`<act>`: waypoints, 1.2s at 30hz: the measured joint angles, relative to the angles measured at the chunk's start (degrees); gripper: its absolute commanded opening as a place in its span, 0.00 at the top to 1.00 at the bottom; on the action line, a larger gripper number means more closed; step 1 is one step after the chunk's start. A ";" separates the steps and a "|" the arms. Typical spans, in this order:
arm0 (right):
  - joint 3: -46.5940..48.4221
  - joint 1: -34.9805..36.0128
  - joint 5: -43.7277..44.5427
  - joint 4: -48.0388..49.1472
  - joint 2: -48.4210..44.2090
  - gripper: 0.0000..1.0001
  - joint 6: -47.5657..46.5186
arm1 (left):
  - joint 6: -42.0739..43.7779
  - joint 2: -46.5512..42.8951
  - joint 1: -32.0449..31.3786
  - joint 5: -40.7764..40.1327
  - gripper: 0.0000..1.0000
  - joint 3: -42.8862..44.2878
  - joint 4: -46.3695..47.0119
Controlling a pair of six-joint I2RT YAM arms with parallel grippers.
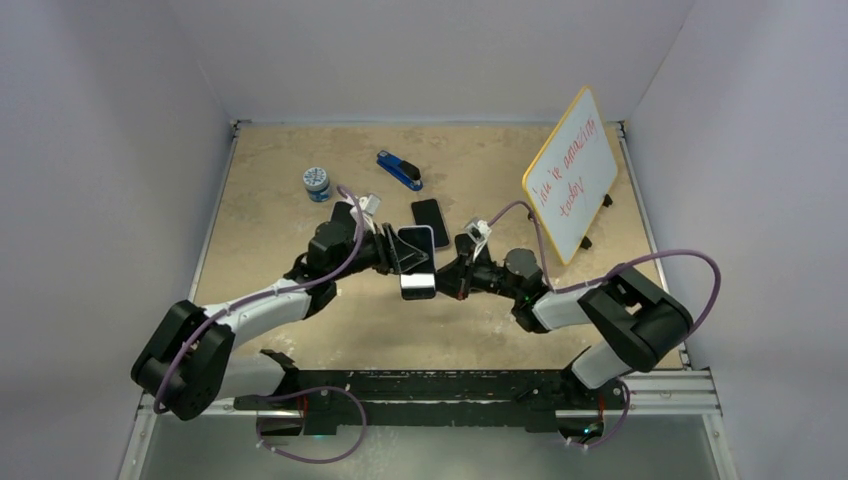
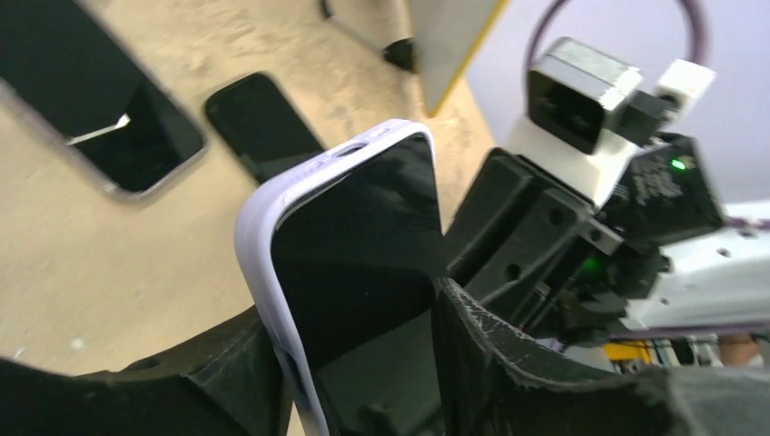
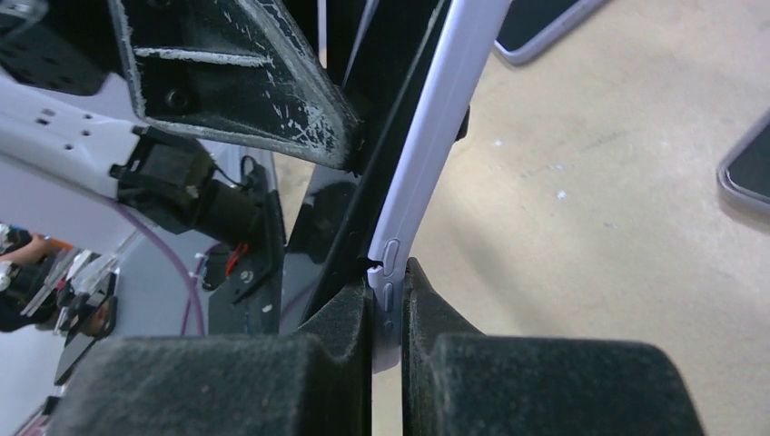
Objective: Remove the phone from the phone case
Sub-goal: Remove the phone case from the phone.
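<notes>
As my right claw [image 3: 389, 304] pinches the case [image 3: 427, 154] by its edge, the phone [image 2: 363, 245] sits inside it, raised off the table [image 3: 563, 227] between my two claws; my left claw [image 2: 354, 313] straddles it, but I cannot tell whether it grips.

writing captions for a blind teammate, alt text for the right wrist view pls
The right gripper pinches the edge of a lavender phone case, phone inside, held above a tan table. The left arm's scratched black finger is in front of the phone's screen side.
</notes>
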 measured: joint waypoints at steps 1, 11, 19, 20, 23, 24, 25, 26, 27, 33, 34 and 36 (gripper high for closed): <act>-0.04 0.07 0.72 -0.26 0.81 1.00 0.02 | 0.48 0.79 -0.13 -1.42 0.42 0.57 -2.03; -0.13 0.90 4.92 2.34 10.21 1.00 2.93 | 3.10 3.23 -1.22 -13.27 0.33 3.37 -17.14; 1.29 0.94 8.85 1.11 12.37 1.00 4.61 | 7.39 0.20 -2.99 -23.89 0.31 5.75 -29.70; 2.03 0.94 9.22 -0.02 12.37 1.00 4.68 | 7.87 -0.79 -3.72 -25.92 0.30 5.79 -31.50; 4.79 0.94 10.29 -3.96 12.37 1.00 4.74 | 9.25 -2.64 -7.37 -31.78 0.30 6.47 -36.72; 5.46 0.94 10.43 -4.87 12.37 1.00 4.76 | 9.66 -2.86 -9.14 -33.92 0.30 6.99 -38.42; 6.12 0.94 10.56 -5.97 12.37 1.00 4.79 | 10.14 -2.93 -11.15 -36.24 0.30 7.67 -40.06; 6.67 0.94 10.67 -7.02 12.37 1.00 4.98 | 10.56 -2.93 -13.42 -38.71 0.30 8.39 -41.53; 7.06 0.94 10.75 -7.96 12.37 1.00 5.16 | 10.86 -2.93 -15.21 -40.65 0.30 8.87 -42.49; 10.67 0.94 11.10 -17.18 12.37 1.00 5.35 | 12.81 -1.73 -25.88 -52.89 0.29 12.44 -47.41; 11.23 0.94 11.15 -18.40 12.37 1.00 5.35 | 13.20 -0.79 -27.12 -54.73 0.29 13.18 -47.80; 12.20 0.94 11.28 -20.57 12.37 1.00 5.35 | 14.03 1.55 -29.35 -58.42 0.29 14.60 -48.43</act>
